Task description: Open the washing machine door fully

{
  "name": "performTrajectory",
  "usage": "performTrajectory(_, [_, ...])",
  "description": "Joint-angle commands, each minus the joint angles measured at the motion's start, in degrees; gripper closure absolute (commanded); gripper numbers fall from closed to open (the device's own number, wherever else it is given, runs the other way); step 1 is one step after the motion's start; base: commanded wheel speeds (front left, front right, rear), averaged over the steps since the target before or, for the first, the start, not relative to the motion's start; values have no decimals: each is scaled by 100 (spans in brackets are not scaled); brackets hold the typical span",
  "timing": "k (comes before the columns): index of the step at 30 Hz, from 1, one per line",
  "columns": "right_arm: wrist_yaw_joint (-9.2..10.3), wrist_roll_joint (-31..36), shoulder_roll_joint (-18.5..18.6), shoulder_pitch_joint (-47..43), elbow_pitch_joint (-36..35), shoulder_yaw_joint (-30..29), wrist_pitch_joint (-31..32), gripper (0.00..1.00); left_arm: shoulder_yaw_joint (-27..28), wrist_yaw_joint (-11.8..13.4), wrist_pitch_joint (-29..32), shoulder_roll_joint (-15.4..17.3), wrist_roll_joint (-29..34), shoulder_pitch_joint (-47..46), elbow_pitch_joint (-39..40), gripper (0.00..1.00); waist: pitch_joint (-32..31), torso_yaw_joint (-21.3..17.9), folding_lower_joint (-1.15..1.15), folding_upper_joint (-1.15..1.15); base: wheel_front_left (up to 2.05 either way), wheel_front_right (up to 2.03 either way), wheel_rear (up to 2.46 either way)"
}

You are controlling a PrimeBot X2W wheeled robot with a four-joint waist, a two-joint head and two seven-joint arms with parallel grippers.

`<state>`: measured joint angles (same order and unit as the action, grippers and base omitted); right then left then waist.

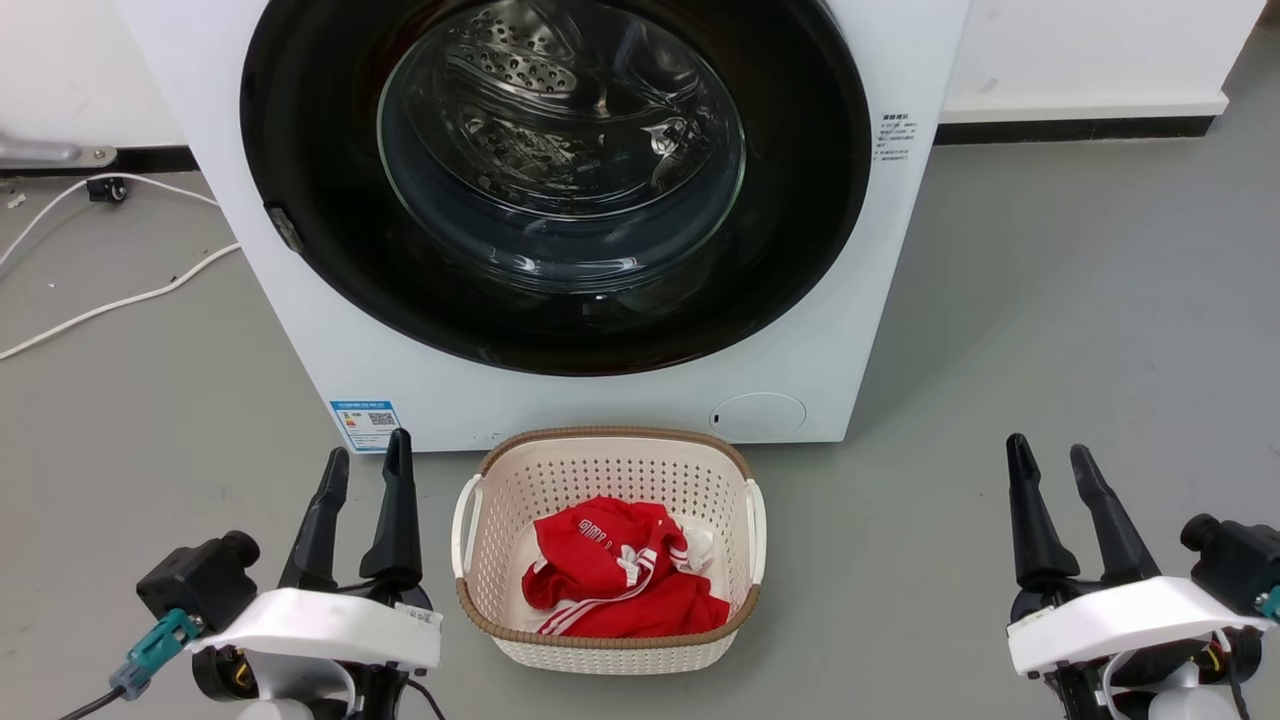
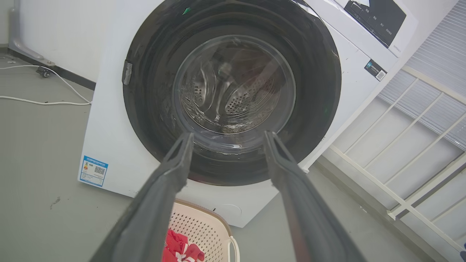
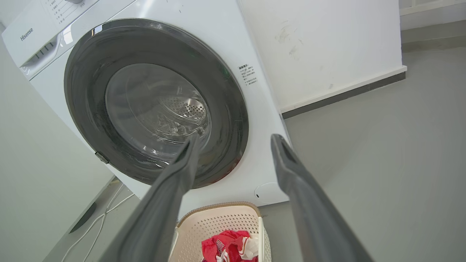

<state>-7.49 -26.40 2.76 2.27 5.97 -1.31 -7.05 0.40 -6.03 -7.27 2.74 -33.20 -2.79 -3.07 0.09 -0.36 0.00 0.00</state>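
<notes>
The washing machine door [image 1: 320, 200] is a large glossy black disc with a clear glass bowl at its centre, lying flush against the white machine front; a small grey latch tab sits on its left rim. The same door [image 2: 153, 109] fills the left wrist view, and the door [image 3: 87, 109] appears tilted in the right wrist view. My left gripper [image 1: 368, 455] rests open at the lower left, well short of the machine. My right gripper [image 1: 1050, 450] stands open at the lower right, over bare floor. Nothing sits between either pair of fingers.
A cream plastic basket [image 1: 480, 500] holding red clothing [image 1: 620, 580] stands on the floor right in front of the machine, between my grippers. White cables [image 1: 120, 300] trail across the grey floor at the left. A small round white flap [image 1: 757, 415] sits low on the machine.
</notes>
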Motion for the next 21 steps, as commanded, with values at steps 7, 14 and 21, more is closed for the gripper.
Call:
performTrajectory(7, [0, 517, 20, 16, -60, 66, -103, 0, -93, 67, -151, 37, 600, 58, 155, 0, -18, 17, 0, 0, 0, 0, 0])
performTrajectory(14, [0, 889, 20, 3, -81, 131, -113, 0, -166, 171, -251, 69, 1066, 126, 243, 0, -31, 17, 0, 0, 0, 0, 0])
performTrajectory(21, [0, 1282, 20, -1, -120, 156, -138, 0, -252, 288, -347, 102, 1488, 189, 274, 0, -22, 28, 0, 0, 0, 0, 0])
